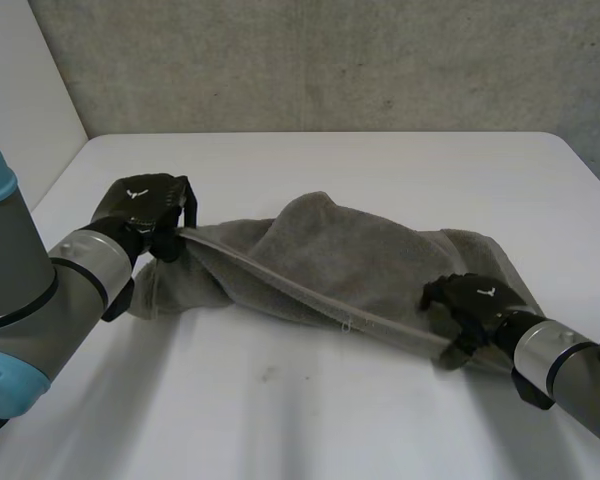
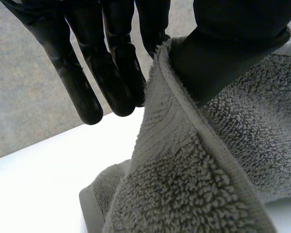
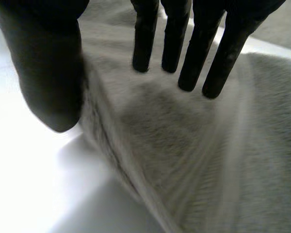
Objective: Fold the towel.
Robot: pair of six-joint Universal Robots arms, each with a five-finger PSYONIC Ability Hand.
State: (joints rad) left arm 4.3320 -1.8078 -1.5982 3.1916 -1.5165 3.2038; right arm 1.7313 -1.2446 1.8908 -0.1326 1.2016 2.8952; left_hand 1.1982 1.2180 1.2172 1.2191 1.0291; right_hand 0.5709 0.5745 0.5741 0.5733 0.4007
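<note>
My left robot hand [image 1: 145,208] sits near the desk's [image 1: 280,410] left edge, raised a little off the surface and grasping the grey towel [image 1: 350,260] at its left end. In the left wrist view my thumb [image 2: 218,63] presses the towel's [image 2: 194,184] hemmed edge against my fingers [image 2: 111,73]. From there the hem runs taut and lifted across the middle of the desk, slanting toward the front right corner. The rest of the towel lies bunched and rumpled behind that line, resting on the desk between my two hands. At the hem's right end, toward the front right corner, my right robot hand [image 1: 472,300] holds the towel. In the right wrist view the towel's [image 3: 184,160] raised edge passes just beside my thumb [image 3: 48,73], with my straight fingers [image 3: 218,58] on its other side.
</note>
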